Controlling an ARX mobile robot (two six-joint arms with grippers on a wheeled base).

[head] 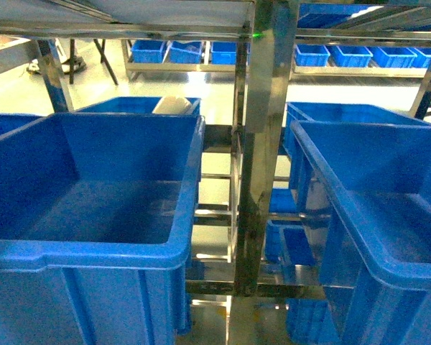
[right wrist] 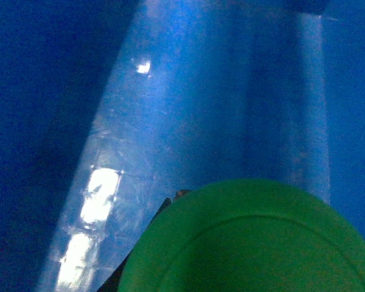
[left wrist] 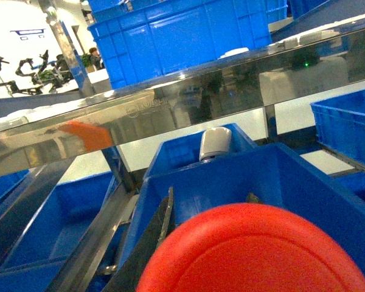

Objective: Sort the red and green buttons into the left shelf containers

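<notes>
Bin on left shelf empty; rear bin holds white object.

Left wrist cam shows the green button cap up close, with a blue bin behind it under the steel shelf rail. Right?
Not quite. In the left wrist view the cap up close is the red button, not green. The green button fills the right wrist view instead. The rest holds: a blue bin sits behind it, under the steel shelf rail.

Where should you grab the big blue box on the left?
Probably by the thick rolled front rim of the big blue box, hooking over it from the near side. Its walls are smooth and wide; only the rim gives a lip.
</notes>
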